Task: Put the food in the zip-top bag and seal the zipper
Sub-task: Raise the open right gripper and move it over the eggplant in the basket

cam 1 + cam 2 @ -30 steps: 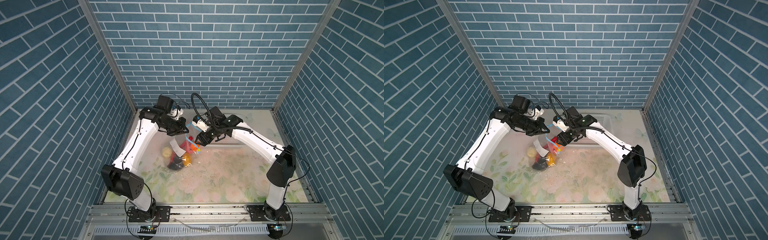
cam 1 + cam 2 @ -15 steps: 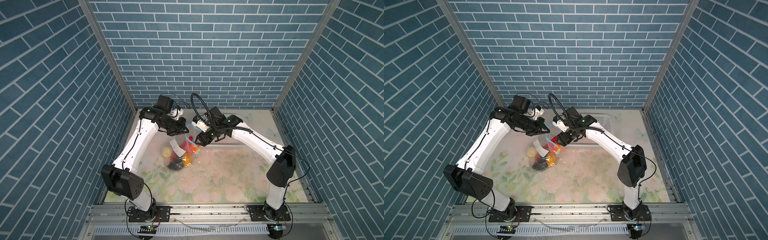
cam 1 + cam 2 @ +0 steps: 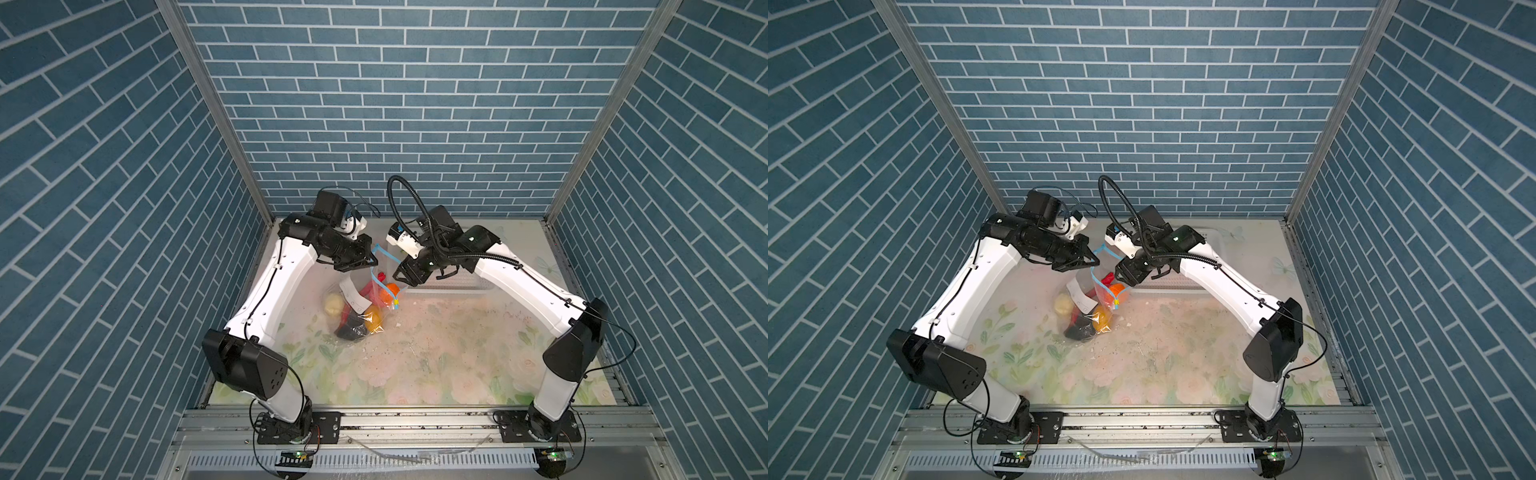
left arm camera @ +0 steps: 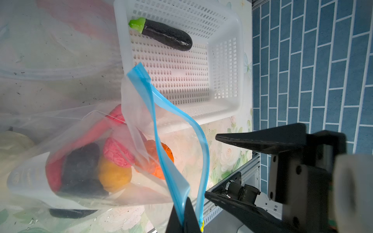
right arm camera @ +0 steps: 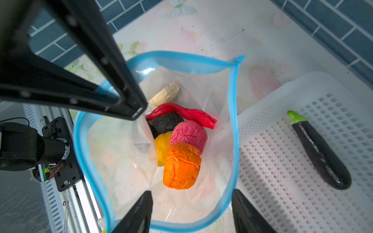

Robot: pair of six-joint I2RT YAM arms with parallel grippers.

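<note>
above the tabletop, left fingers pinch the zipper of the zip-top bag; right fingers stand spread over its open mouth, food inside

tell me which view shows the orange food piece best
Right wrist view: it looks straight into the open zip-top bag at the orange piece, unobstructed. Left wrist shows it through plastic, partly behind the zipper; both top views show only a small spot.

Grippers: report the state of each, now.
Left gripper: shut on the zipper of the zip-top bag.
Right gripper: open, holding nothing.
</note>
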